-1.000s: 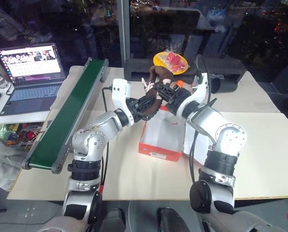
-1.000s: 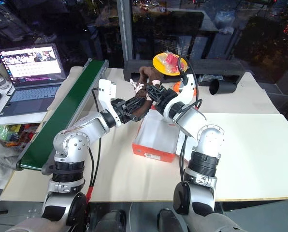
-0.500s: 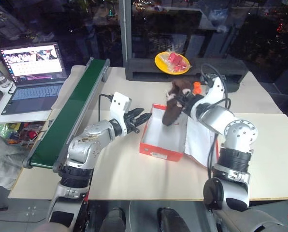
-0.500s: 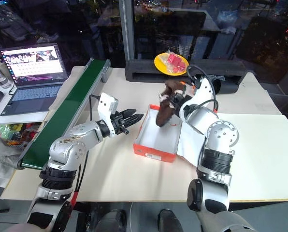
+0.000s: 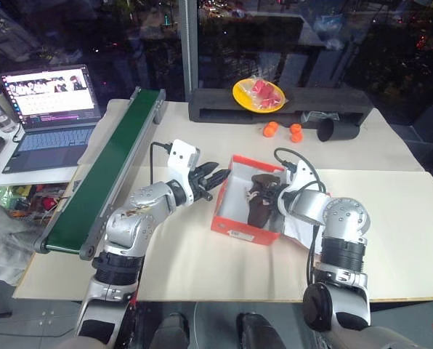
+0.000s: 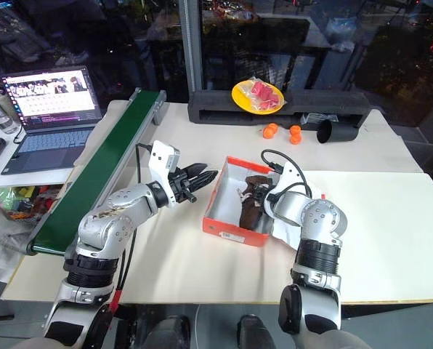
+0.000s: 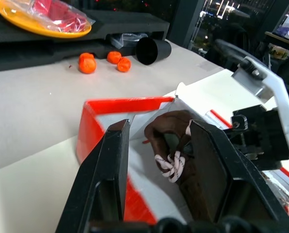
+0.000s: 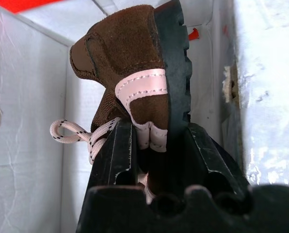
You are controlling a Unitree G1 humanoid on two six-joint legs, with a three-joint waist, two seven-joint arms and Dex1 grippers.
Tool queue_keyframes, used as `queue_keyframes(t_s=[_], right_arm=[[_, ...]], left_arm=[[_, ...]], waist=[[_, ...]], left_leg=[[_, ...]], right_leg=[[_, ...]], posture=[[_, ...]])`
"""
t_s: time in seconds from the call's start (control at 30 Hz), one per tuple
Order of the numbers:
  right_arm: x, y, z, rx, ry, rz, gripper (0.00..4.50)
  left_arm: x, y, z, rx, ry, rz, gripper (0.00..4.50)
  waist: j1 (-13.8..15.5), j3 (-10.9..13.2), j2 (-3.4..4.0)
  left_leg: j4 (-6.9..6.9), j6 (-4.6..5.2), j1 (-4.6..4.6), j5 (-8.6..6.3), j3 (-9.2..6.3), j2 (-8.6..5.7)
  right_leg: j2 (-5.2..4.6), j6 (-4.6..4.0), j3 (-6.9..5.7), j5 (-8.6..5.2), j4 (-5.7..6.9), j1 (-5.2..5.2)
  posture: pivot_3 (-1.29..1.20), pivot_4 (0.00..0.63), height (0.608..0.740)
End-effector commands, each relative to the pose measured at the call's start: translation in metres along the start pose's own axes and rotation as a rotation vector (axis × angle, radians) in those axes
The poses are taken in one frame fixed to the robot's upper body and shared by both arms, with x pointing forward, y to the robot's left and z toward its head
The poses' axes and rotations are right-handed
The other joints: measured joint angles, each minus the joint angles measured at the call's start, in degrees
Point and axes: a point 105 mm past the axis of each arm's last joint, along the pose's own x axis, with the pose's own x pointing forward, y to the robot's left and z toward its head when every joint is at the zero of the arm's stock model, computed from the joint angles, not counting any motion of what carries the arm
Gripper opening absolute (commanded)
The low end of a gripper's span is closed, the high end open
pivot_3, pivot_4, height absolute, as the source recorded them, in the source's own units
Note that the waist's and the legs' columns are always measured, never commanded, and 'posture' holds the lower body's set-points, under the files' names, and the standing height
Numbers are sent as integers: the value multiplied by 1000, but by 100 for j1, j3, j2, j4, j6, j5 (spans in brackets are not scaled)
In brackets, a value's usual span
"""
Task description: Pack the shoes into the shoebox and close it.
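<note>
The red-orange shoebox stands open in the middle of the table, white inside, with its lid folded out flat to the right. One brown shoe with whitish laces lies inside the box. My right gripper reaches down into the box, and in the right wrist view its fingers press on both sides of the shoe's middle. Left of the box, level with its rim, my left gripper is open and holds nothing. In the left wrist view the box and shoe lie beyond its fingers.
A green conveyor belt runs along the left, with a laptop beyond it. At the back sit a black tray, a yellow plate, four small orange balls and a black cup on its side.
Both grippers held the shoe above the box. The left one let go, opened and drew back to the left. The right one lowered the shoe into the box.
</note>
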Motion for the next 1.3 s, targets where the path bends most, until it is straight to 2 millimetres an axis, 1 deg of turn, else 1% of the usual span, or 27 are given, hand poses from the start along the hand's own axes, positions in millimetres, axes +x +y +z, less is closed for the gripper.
queue_keyframes(t_s=[0.03, 0.13, 0.27, 0.4, 0.53, 0.63, 0.67, 0.73, 0.8, 0.83, 0.9, 0.93, 0.97, 1.0, 1.03, 1.1, 1.17, 1.2, 1.23, 1.27, 1.3], right_arm=[[4, -4, -3, 15, 7, -24, 2766], [1, 2, 7, 1, -38, -20, 3751], [-15, 21, 37, -67, -165, 2, 3751], [-39, 42, 70, -156, -300, 14, 3751], [-55, 55, 89, -234, -385, 15, 3751], [-68, 68, 103, -301, -471, 42, 3751], [-75, 82, 108, -371, -524, 96, 3751], [-90, 110, 109, -499, -616, 237, 3751], [-107, 134, 101, -629, -697, 392, 3751], [-116, 146, 91, -721, -723, 483, 3751], [-127, 159, 54, -930, -685, 666, 3751], [-131, 158, 26, -1034, -622, 778, 3751], [-134, 156, 8, -1096, -574, 852, 3751], [-133, 149, -6, -1141, -524, 895, 3751], [-132, 143, -14, -1165, -499, 919, 3751], [-129, 134, -20, -1186, -476, 927, 3751], [-111, 116, -27, -1213, -434, 872, 3818], [-104, 108, -31, -1210, -409, 855, 4186], [-100, 102, -36, -1210, -390, 849, 4298], [-97, 98, -41, -1217, -369, 852, 4484], [-95, 95, -47, -1222, -357, 857, 4500]], left_arm=[[-3, -2, 11, 30, -39, -2, 2138], [-3, 0, 11, 32, -37, 3, 2138], [-5, 8, 14, 43, -50, 40, 2138], [-7, 21, 17, 58, -59, 91, 2138], [-8, 31, 23, 76, -81, 131, 2138], [-12, 51, 31, 96, -122, 236, 2138], [-17, 68, 36, 110, -145, 326, 2138], [-29, 96, 44, 141, -178, 491, 2138], [-42, 119, 47, 183, -183, 640, 2138], [-50, 132, 45, 192, -169, 723, 2138], [-67, 154, 35, 185, -116, 841, 2138], [-77, 165, 26, 184, -71, 883, 2138], [-84, 172, 20, 185, -41, 907, 2138], [-93, 179, 14, 190, -12, 933, 2138], [-98, 184, 9, 191, 15, 944, 2138], [-102, 188, 1, 185, 55, 946, 2138], [-111, 194, -7, 168, 89, 955, 2650], [-114, 195, -9, 161, 92, 943, 2873], [-115, 196, -10, 163, 93, 936, 3134], [-116, 196, -12, 168, 106, 929, 3550], [-117, 196, -13, 169, 116, 922, 3963]], waist=[[1, 0, 1], [0, 0, 1], [-2, 4, 7], [-19, 7, 13], [-11, 7, 13], [-1, 8, 13], [1, 8, 13], [1, 8, 14], [-29, 8, 14], [-34, 8, 14], [-21, 8, 14], [-18, 8, 13], [-9, 8, 13], [-3, 8, 12], [1, 9, 12], [32, 10, 9], [95, 10, 8], [120, 9, 7], [135, 8, 4], [149, 7, 3], [157, 7, 3]], left_leg=[[0, 0, 0, 0, 0, 0], [0, 0, -1, 0, 0, 0], [0, 0, -6, 0, 0, -1], [0, 0, -7, 0, 0, 0], [-2, 0, -7, 0, -2, 1], [-2, 0, -9, 0, -2, 0], [-2, 0, -10, 0, -2, 0], [-1, 0, -10, 0, -1, -2], [-2, 0, -10, 0, -2, 0], [-5, 0, -10, -1, -1, 0], [-10, 0, -10, -1, -3, 1], [-14, 1, -10, -2, -5, 1], [-14, 4, -10, -4, -7, 3], [-15, 4, -13, -5, -14, 3], [-15, 4, -17, -5, -15, 2], [-8, 3, -24, -5, -16, 0], [4, -1, -27, -2, -17, -4], [9, -2, -23, -2, -17, -3], [9, -2, -17, -1, -17, -2], [9, -4, -13, -1, -16, 0], [8, -4, -11, 0, -16, 1]], right_leg=[[0, 0, 0, 0, 0, -1], [0, 0, 0, 0, -1, -2], [0, 0, 0, 0, -1, -8], [0, 0, 0, 0, 3, -12], [2, -1, -2, -1, 1, -12], [0, -1, -2, -1, -2, -12], [0, -1, -3, -1, -1, -12], [-1, 0, -2, -1, 0, -14], [0, 0, -2, -1, -1, -16], [1, 1, -2, -2, -2, -16], [2, 3, -3, -3, -1, -19], [2, 4, -6, -4, 1, -17], [1, 4, -12, -4, 3, -13], [0, 4, -22, -4, 4, -7], [-3, 4, -30, -4, 3, -6], [-8, 4, -33, -4, 3, -8], [-13, 4, -37, -4, -4, -9], [-13, 3, -39, -4, -7, -7], [-12, 3, -40, -4, -7, -3], [-11, 1, -41, -4, -5, -2], [-9, -4, -43, -7, -1, -4]], posture=[[0, 150, 728], [0, 150, 728], [0, 150, 728], [0, 150, 728], [0, 150, 728], [0, 150, 728], [0, 150, 728], [0, 150, 728], [0, 150, 728], [0, 150, 728], [0, 150, 728], [0, 150, 728], [0, 150, 728], [0, 150, 728], [0, 150, 728], [0, 150, 728], [0, 150, 728], [0, 150, 728], [0, 150, 728], [0, 150, 728], [0, 150, 728]])
